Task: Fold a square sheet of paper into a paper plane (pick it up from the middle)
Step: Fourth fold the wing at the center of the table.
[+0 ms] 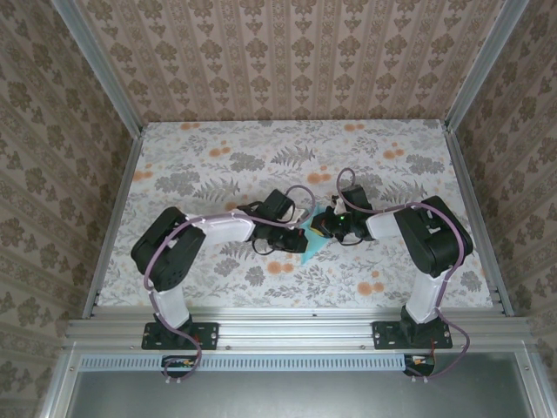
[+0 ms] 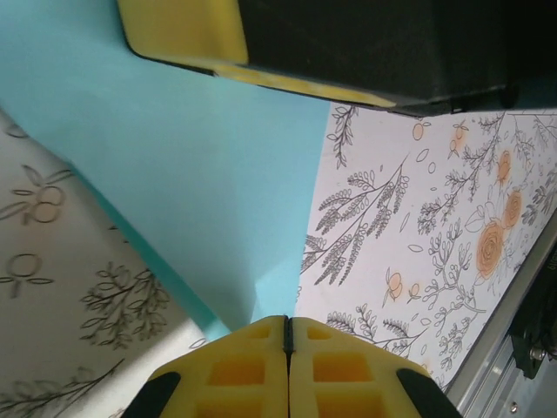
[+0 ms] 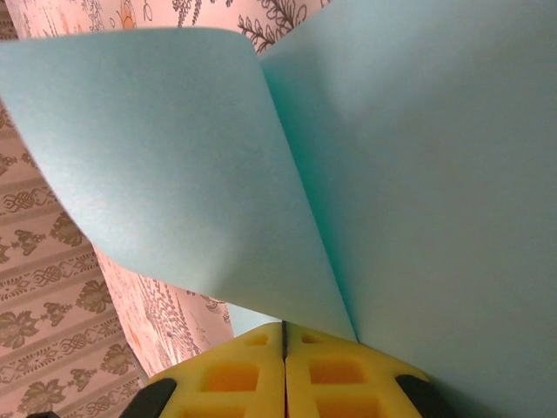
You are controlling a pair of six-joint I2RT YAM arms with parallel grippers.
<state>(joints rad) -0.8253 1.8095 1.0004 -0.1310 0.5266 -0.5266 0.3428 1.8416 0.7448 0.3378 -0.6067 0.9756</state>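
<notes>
The square sheet of paper (image 1: 312, 246) is light turquoise and hangs folded between my two grippers over the middle of the table, a pointed end towards the near edge. Whether it has the shape of the paper plane I cannot tell. In the left wrist view the paper (image 2: 200, 192) narrows down into my left gripper (image 2: 288, 320), whose yellow jaws are shut on its edge. In the right wrist view two turquoise flaps (image 3: 418, 174) meet in a crease at my right gripper (image 3: 284, 326), shut on it. The grippers (image 1: 303, 228) (image 1: 324, 228) nearly touch.
The floral tabletop (image 1: 218, 165) stretches all round the grippers. Patterned walls (image 1: 287, 52) enclose it at the back and sides, with aluminium rails (image 1: 296, 331) along the near edge. The right gripper's yellow finger (image 2: 178, 30) hangs close above the paper in the left wrist view.
</notes>
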